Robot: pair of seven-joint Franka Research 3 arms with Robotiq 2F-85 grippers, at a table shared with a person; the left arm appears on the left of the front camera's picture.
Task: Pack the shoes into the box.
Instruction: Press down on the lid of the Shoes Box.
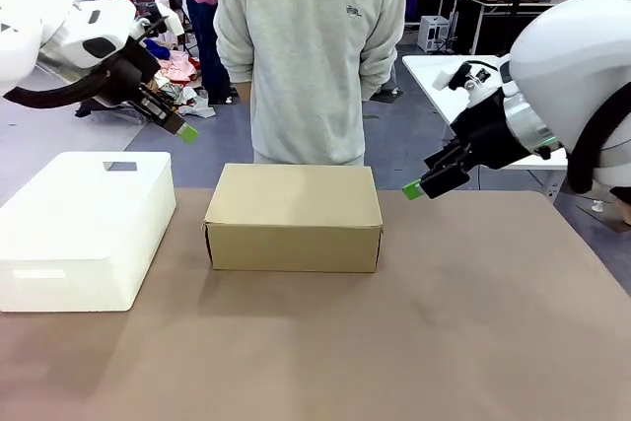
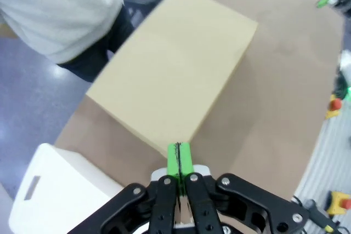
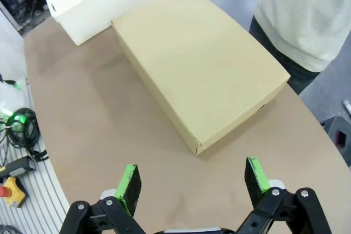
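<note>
The tan cardboard box (image 1: 294, 216) sits closed at the middle of the brown table, lid down, also seen from above as the box (image 2: 175, 78) and the box (image 3: 200, 61). The shoes are out of view. My left gripper (image 1: 183, 131) hangs in the air above the table's far left, its green pads pressed together with nothing between them (image 2: 179, 160). My right gripper (image 1: 414, 189) hovers just right of the box's far corner, its fingers (image 3: 130, 182) spread wide apart and empty. A person in a light grey sweatshirt (image 1: 311, 46) stands behind the box.
A white rounded plastic box (image 1: 87, 229) with a handle hole stands at the table's left, beside the cardboard one. The brown tabletop (image 1: 444, 332) stretches bare in front and to the right. Cables and a red button (image 3: 13, 182) lie off the table edge.
</note>
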